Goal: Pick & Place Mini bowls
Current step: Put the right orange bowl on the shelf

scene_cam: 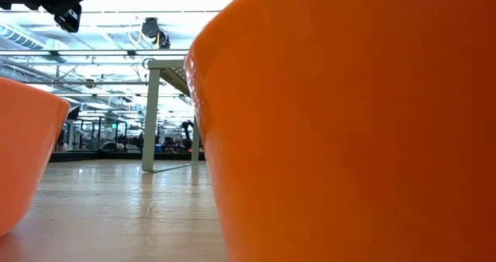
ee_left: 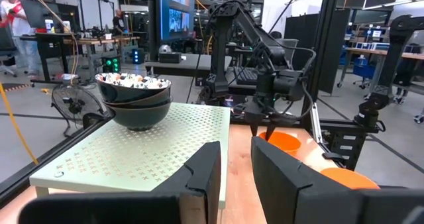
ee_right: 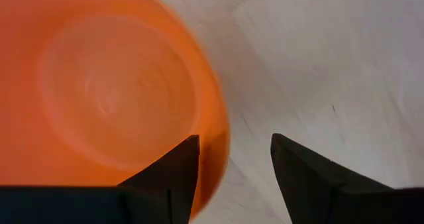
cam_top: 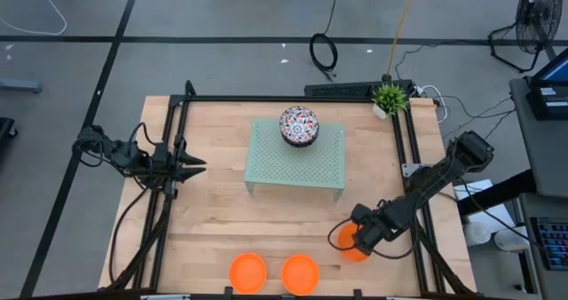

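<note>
Nearest you, 2 orange bowls (cam_top: 274, 272) sit side by side at the table's (cam_top: 213, 229) near edge, and just right of them your right gripper (cam_top: 355, 240) has its fingers spread astride the rim of a 3rd orange bowl (ee_right: 112, 91), 1 finger inside and 1 outside. Farther back, the patterned bowls (cam_top: 299, 125) are stacked on the pale green rack (cam_top: 297, 162) at the table's middle. At the left, your left gripper (cam_top: 197, 166) hangs with its fingers slightly apart, holding nothing.

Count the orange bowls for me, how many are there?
3. Two orange bowls sit side by side at the table's near edge, one left of the other. The third is under the right gripper, further right. More may be hidden.
</note>
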`<state>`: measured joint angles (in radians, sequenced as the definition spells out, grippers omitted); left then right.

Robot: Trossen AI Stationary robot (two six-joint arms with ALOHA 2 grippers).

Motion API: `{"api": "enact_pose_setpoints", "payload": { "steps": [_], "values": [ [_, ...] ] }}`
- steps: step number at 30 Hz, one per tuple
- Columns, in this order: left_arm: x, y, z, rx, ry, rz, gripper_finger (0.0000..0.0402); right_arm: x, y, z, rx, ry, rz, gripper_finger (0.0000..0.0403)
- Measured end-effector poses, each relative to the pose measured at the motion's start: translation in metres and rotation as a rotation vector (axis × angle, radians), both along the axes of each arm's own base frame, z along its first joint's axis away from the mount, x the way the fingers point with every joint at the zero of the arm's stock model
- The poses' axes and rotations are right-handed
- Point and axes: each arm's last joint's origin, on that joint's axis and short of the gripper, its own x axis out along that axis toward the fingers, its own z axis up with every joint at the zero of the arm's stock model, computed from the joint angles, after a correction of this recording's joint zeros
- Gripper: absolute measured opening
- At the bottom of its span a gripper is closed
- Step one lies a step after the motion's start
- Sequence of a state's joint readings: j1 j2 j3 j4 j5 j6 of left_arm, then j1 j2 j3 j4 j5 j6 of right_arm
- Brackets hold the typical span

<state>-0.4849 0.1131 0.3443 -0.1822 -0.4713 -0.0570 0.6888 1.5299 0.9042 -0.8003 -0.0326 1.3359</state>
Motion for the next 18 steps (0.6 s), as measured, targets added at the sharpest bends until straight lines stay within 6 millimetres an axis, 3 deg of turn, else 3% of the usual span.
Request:
{"api": "enact_pose_setpoints", "payload": {
  "steps": [18],
  "values": [
    [0.0, 0.0, 0.0, 0.0, 0.0, 0.0, 0.0088, 0.0023, 0.0044, 0.0004, 0.097, 0.036, -0.197, 0.0176]
  ]
}}
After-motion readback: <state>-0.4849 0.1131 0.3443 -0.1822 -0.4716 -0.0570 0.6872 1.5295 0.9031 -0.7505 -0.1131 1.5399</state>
